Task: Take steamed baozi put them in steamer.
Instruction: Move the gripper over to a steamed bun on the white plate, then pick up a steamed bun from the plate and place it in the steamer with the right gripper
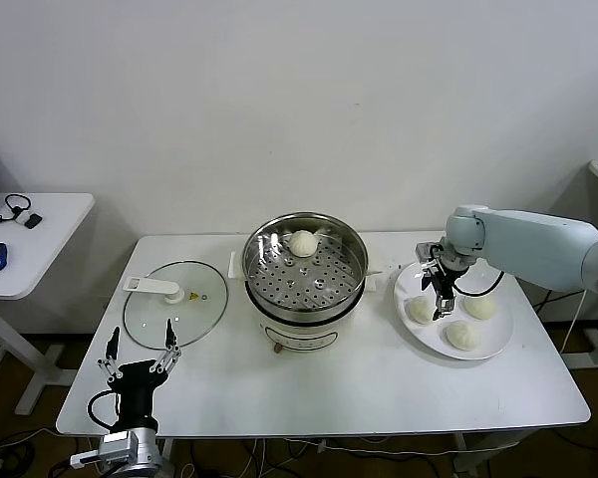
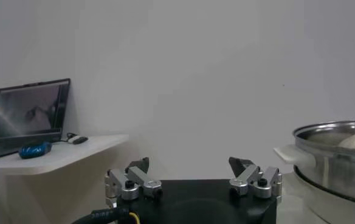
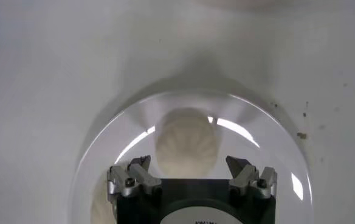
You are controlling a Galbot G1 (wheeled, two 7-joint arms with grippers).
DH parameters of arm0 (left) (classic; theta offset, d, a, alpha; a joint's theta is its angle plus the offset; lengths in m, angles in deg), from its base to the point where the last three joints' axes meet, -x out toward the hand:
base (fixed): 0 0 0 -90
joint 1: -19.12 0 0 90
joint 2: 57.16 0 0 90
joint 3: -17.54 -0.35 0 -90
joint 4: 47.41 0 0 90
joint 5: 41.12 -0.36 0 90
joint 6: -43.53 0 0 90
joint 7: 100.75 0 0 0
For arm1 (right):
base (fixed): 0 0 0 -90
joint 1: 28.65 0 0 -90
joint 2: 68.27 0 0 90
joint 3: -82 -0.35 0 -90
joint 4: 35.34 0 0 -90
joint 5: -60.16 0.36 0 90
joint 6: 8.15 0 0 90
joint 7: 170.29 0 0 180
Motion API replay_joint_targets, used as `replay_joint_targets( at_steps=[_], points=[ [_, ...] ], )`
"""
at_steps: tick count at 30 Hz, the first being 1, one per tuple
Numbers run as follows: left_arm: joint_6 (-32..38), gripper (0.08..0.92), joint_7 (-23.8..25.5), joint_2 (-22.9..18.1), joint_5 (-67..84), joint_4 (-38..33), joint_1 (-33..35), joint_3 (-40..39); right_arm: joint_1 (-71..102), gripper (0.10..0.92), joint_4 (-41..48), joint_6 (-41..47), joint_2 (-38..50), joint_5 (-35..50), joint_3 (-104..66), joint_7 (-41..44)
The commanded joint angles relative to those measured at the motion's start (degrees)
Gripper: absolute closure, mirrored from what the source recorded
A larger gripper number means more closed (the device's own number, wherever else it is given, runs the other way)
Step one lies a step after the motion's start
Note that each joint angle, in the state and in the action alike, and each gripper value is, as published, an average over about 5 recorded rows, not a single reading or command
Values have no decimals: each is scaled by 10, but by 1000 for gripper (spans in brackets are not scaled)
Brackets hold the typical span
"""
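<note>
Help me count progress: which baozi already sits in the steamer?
The baozi at the steamer's far side; the other three lie on the plate.

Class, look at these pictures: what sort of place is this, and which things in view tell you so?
Probably a robot test room set up as a mock kitchen, not a real one: a steamer and a plate of baozi sit on a plain white table against a bare wall, with a laptop on a side desk.

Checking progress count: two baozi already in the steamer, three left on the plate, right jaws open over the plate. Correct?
Not quite. The head view shows only one baozi in the steamer, not two. The rest holds: three baozi left on the plate, and the right gripper is over it with its jaws open.
</note>
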Motion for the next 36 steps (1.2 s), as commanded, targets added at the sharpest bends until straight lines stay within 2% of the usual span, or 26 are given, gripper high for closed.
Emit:
replay_joint_targets(
  at_steps=[1,14,17,22,25,30,36],
  points=[
    [0,177,0,-28,0,-2,1,0,37,203,30,-3,-5,-20,-40,0],
    [0,177,-1,-28,0,-3,2,2,44,206,35,-3,-15,-29,-42,7],
    [0,177,-1,-28,0,-4,2,2,43,244,33,-3,-14,-31,-41,8],
    [-1,177,-1,-28,1,-5,1,0,37,370,29,-4,-12,-36,-39,9],
    [-1,177,-1,-28,1,-6,0,0,31,409,23,-3,-10,-36,-36,9],
    [-1,177,-1,-28,1,-8,1,-1,0,430,-5,1,-4,-25,-16,9],
    [-2,177,0,-28,-1,-13,2,-4,-143,439,-97,10,-3,43,81,10]
  ],
)
